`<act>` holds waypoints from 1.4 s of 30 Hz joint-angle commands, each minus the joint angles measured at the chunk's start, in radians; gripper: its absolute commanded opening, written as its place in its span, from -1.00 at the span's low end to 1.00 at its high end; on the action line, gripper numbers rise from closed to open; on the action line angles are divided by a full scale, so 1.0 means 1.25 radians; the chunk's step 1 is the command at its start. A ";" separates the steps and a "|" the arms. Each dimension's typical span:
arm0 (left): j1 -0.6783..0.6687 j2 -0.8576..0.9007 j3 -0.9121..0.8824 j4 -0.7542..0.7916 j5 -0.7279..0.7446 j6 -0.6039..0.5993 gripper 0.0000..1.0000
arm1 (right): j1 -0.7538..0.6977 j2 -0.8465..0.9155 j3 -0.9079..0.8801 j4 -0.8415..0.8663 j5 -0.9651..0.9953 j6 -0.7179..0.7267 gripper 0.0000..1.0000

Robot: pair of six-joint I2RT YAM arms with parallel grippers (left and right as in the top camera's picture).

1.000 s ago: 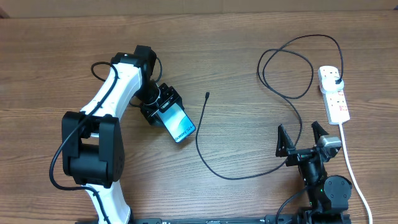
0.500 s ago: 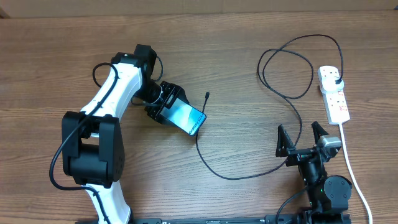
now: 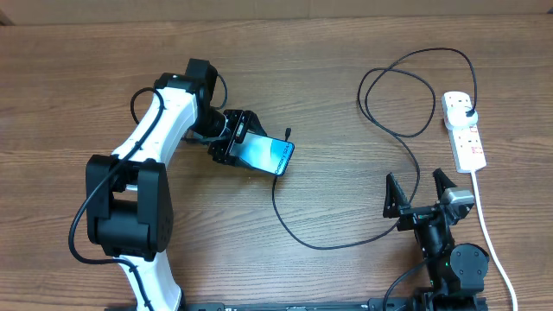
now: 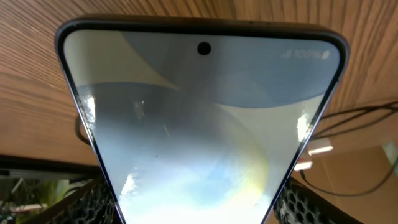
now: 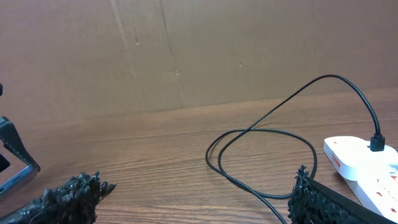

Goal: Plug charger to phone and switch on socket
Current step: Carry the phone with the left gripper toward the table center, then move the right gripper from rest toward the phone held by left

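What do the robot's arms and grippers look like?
The left arm has white links, black joints and looping black cables. The right arm shows black, with a grey block at its wrist. The left gripper and right gripper have black jaws with rough mesh-textured pads.

We reach out on the left and stay folded on the right.
Our left arm (image 3: 164, 112) stretches forward and inward, wrist rolled sideways, and the left gripper (image 3: 242, 143) is clamped on the phone (image 3: 270, 155). Our right arm (image 3: 456, 259) sits tucked low, the right gripper (image 3: 419, 194) spread wide, holding nothing.
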 commanded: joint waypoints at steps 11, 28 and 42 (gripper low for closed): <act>0.081 0.002 0.023 0.007 0.089 -0.035 0.37 | -0.005 0.016 0.036 -0.079 -0.125 0.111 1.00; 0.142 0.002 0.023 0.012 0.114 -0.028 0.36 | -0.005 0.413 0.369 -0.249 -0.212 0.127 1.00; 0.143 0.002 0.023 0.012 0.114 -0.025 0.36 | -0.005 0.741 0.776 -0.598 -0.229 0.123 1.00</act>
